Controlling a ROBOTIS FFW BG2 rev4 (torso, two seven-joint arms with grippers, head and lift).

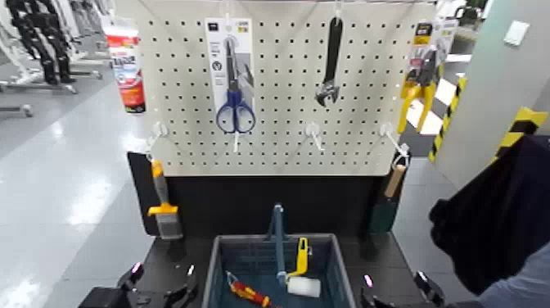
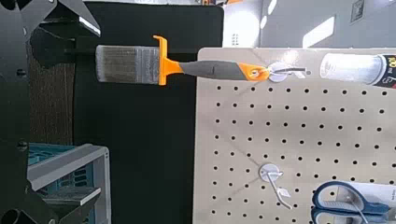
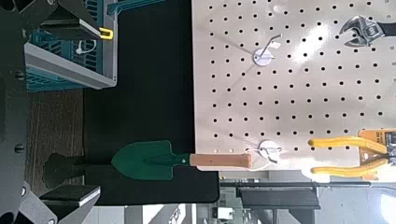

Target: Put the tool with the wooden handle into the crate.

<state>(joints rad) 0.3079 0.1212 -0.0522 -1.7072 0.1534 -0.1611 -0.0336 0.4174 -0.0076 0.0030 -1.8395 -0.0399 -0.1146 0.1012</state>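
Note:
The tool with the wooden handle hangs from the right hook of the pegboard, its dark green head pointing down. The right wrist view shows its tan handle and green blade well ahead of my right gripper. The grey-blue crate with its blue upright handle stands low in the middle, between both arms. My right gripper is open and empty at the crate's right side. On the crate's left, my left gripper is also open and empty.
An orange-and-grey brush hangs on the left hook. A yellow-handled roller and a red screwdriver lie in the crate. Blue scissors, a wrench and yellow pliers hang higher up. A person's dark sleeve is at the right.

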